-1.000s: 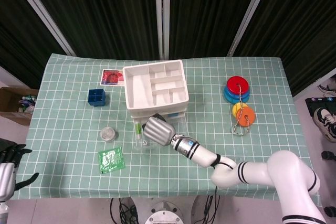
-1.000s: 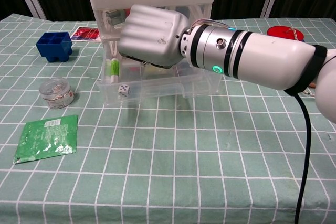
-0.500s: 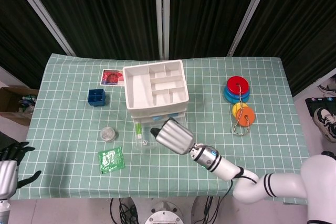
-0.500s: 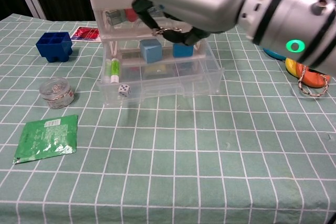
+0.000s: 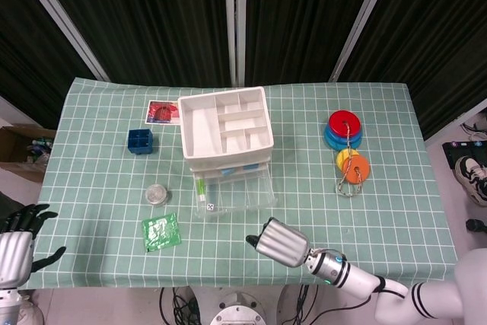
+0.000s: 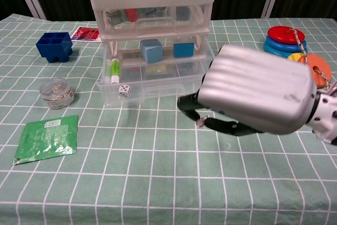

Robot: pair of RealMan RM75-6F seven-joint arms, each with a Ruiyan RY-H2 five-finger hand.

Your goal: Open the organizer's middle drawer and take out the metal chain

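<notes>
Green-checked cloth over the worktop (image 5: 380, 218), with the white organizer (image 5: 225, 123) standing toward its far middle.

Below the organizer's open-topped tray, one clear drawer (image 6: 158, 85) pulled well out toward the robot. Inside it a green marker (image 6: 111, 69) at the left end, a die (image 6: 124, 90) near the front wall and two blue cubes (image 6: 151, 50) further back. No chain seen lying in it.

In front of the organizer and clear of that drawer, well apart from its front wall, the right hand (image 6: 258, 96), back uppermost, fingers curled in underneath. Far to the left of the organizer, off the worktop's near corner, the left hand (image 5: 17, 249), fingers spread and holding nothing.

At the right hand's curled fingertips, a small pale metallic bit, most likely the metal chain (image 6: 200, 123), pinched there and hanging well above the cloth; too small to make out links.

Judged from this: opening done, chain apparently lifted out of the drawer. Left, at most, setting it down on the cloth in front of the organizer and letting go.
</notes>
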